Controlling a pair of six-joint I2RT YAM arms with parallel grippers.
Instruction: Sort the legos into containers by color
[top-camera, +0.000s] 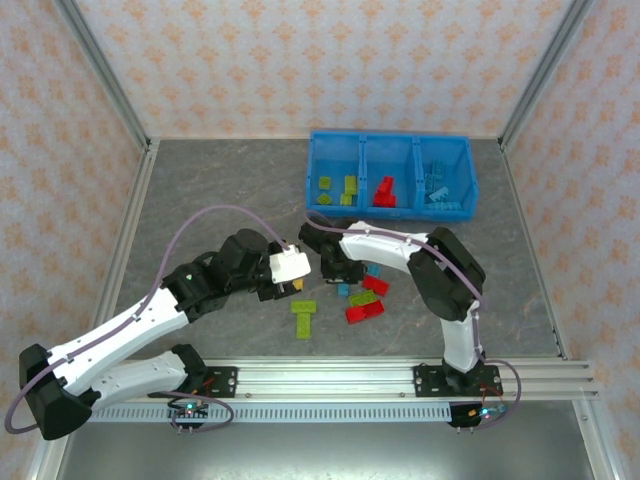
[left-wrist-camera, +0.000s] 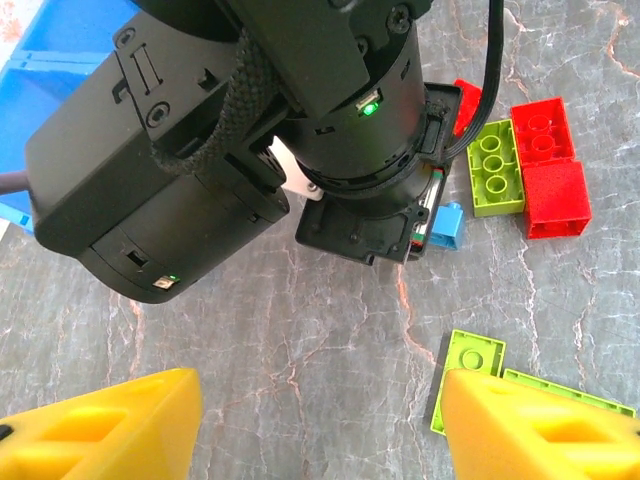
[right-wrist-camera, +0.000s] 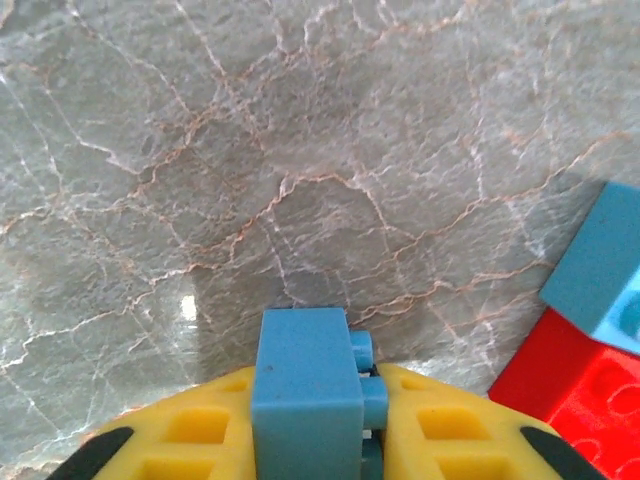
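Left wrist: right arm (left-wrist-camera: 300, 130) between left claw (left-wrist-camera: 320, 425) and bin (left-wrist-camera: 40, 60)

The bottom edge of the right wrist view cuts off the light blue brick (right-wrist-camera: 305, 390) between the yellow fingers (right-wrist-camera: 450, 430); its right edge cuts a red brick (right-wrist-camera: 570, 385) and a second light blue brick (right-wrist-camera: 605, 275). In the left wrist view the right arm's black wrist (left-wrist-camera: 250, 130) hides most of the blue bin (left-wrist-camera: 40, 70), upper left.
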